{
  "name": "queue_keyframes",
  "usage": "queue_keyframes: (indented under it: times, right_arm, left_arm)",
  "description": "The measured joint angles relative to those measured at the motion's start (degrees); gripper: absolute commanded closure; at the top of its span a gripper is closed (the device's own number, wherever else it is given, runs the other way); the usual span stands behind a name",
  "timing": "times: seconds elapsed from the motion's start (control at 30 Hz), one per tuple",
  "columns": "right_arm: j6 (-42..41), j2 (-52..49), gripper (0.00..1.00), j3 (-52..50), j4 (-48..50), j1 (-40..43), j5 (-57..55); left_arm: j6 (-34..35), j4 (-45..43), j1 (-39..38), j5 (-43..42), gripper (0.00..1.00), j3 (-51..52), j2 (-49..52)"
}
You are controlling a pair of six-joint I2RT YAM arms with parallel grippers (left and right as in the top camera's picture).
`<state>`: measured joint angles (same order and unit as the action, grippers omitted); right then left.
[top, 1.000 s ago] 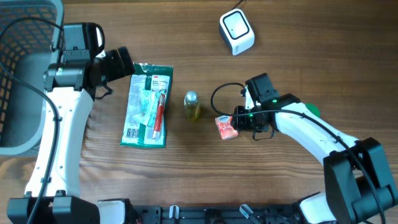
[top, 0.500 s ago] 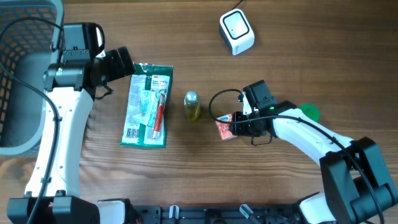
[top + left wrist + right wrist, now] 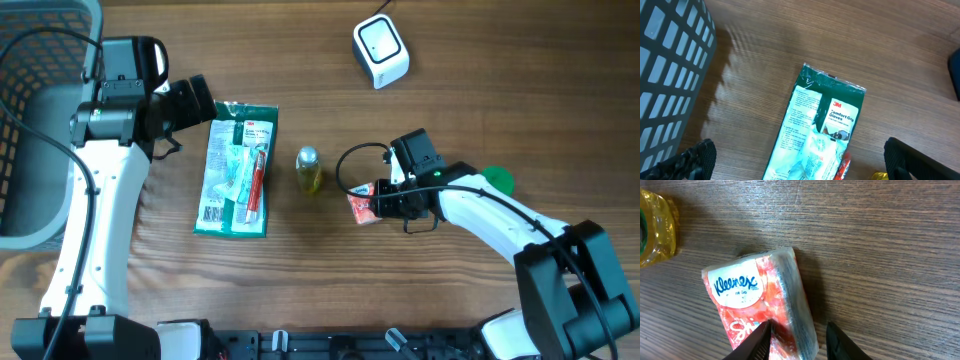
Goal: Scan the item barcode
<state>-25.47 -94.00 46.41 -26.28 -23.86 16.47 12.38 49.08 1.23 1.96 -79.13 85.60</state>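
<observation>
The small red-orange and white Kleenex tissue pack (image 3: 760, 305) lies flat on the brown wooden table (image 3: 470, 90), right of centre, with its printed face up. No barcode shows on the faces in view. The right gripper (image 3: 797, 336) straddles the end of the pack nearest its wrist camera. Its jaws are drawn in narrow around the pack. One black fingertip (image 3: 761, 335) overlaps the edge of the pack's top face. The other stands just beside the pack's clear-wrapped side, with a thin dark gap between them. The pack rests on the wood and is not lifted.

Just to the left of the pack, apart from it, stands a small yellow plastic bottle (image 3: 309, 170). Further left is a flat green packet of gloves with a white printed label (image 3: 238, 168), lying lengthwise across the table.

The left gripper (image 3: 801, 159) hovers above the far end of that packet, its jaws spread wide and holding nothing. A grey plastic lattice basket (image 3: 30, 120) sits at the left edge of the table.

A white rounded-square barcode scanner (image 3: 381, 52) stands at the far side, well apart from the tissue pack. A green round object (image 3: 497, 181) shows partly behind the right arm.
</observation>
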Motion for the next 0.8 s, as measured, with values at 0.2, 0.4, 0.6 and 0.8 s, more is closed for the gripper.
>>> queue_keyframes:
  times: [0.2,0.4,0.6,0.8]
  right_arm:
    - [-3.5,0.0,0.72,0.0,0.0,0.0,-0.4]
    - [-7.6,0.0,0.73,0.0,-0.5,0.0,-0.2]
    - [-9.7,0.0,0.72,0.0,-0.2,0.0,1.4]
    - [-10.1,0.0,0.71,0.0,1.6,0.0,0.5]
  left_arm:
    - [0.0,0.0,0.0,0.0,0.00,0.0,0.0]
    - [0.0,0.0,0.0,0.0,0.00,0.0,0.0]
    - [0.0,0.0,0.0,0.0,0.00,0.0,0.0]
    - [0.0,0.0,0.0,0.0,0.00,0.0,0.0]
